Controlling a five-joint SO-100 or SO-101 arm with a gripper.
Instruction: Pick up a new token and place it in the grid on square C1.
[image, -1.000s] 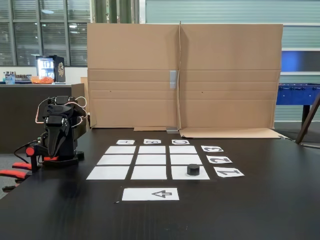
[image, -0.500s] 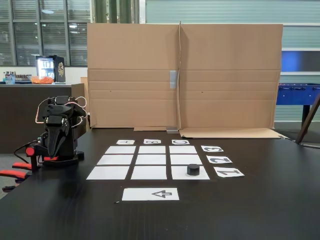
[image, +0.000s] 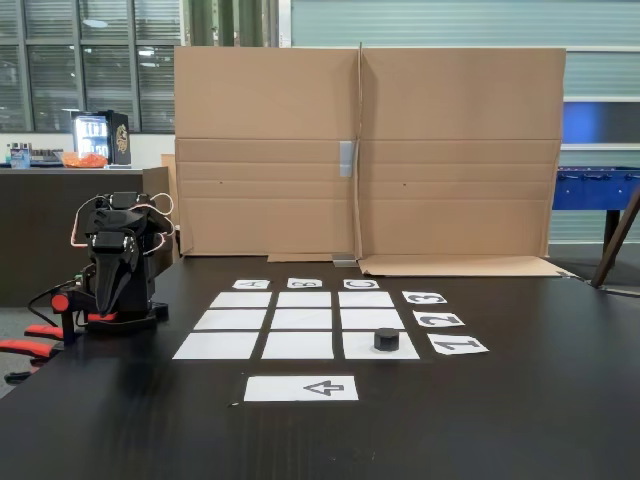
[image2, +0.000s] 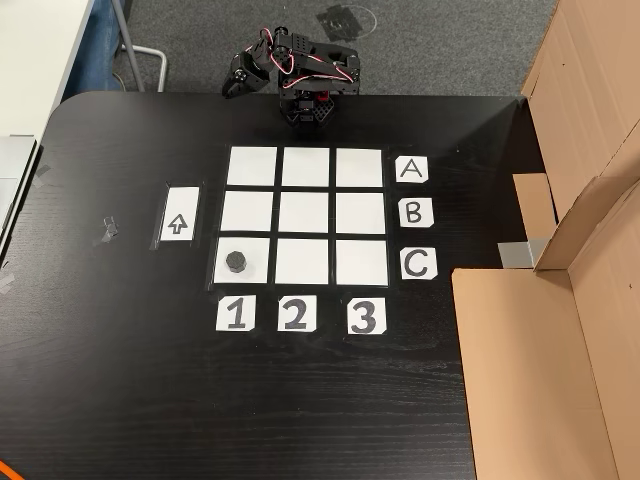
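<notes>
Your gripper (image: 112, 290) sits folded at the arm base; it's shut. Nothing has moved. Your token (image2: 236, 262) rests on square C1 (image2: 258, 250), the grid's (image2: 305, 215) seven o'clock corner. Job looks done.

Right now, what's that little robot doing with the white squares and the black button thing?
The small robot arm sits folded up at the table's edge, touching nothing. Its gripper points down near its base, and it's shut. The token rests on square C1, the corner of the grid in line with the C label and the 1 label. So the token seems placed where it belongs.
</notes>
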